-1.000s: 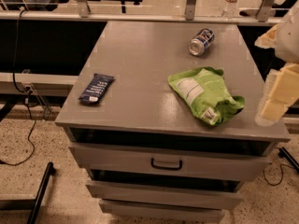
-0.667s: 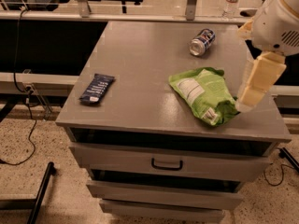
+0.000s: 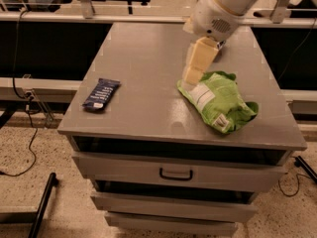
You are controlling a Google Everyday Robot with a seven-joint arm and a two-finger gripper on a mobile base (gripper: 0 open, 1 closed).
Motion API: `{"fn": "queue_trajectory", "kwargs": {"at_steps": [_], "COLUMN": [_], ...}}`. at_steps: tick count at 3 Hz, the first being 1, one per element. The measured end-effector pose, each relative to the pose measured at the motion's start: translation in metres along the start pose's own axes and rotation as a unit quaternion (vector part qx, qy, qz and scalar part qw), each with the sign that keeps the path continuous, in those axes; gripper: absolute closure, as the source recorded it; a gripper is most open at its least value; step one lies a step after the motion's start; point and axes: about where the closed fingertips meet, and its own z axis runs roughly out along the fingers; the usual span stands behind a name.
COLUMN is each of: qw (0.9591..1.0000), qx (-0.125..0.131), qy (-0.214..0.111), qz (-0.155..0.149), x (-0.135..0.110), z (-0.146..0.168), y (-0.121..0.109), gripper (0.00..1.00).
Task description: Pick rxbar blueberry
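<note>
The rxbar blueberry [image 3: 101, 94] is a small flat dark navy wrapper with white lettering. It lies on the grey cabinet top [image 3: 148, 68] near the left front corner. My gripper [image 3: 194, 69] hangs from the white arm above the middle right of the top, at the left upper edge of the green bag. It is well to the right of the bar and holds nothing that I can see.
A large bright green chip bag [image 3: 218, 100] lies crumpled on the right front of the top. The soda can is hidden behind my arm. Drawers with a black handle [image 3: 176, 174] are below. Rails and cables run along the left side.
My arm has swung in from the right edge towards the left, over the top and to the bag's left edge. It now covers the soda can. The bar has not moved.
</note>
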Motion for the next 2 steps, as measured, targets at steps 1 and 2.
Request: {"fn": "queue_trajectory", "kwargs": {"at_steps": [1, 2], "qw": [0.9994, 0.9987], "qx": [-0.028, -0.041], "qy": [-0.017, -0.020], "qz": [0.013, 0.021], "x": [-0.046, -0.070], "z": [0.064, 0.101], "y": [-0.018, -0.024], "gripper": [0.00, 0.00]}}
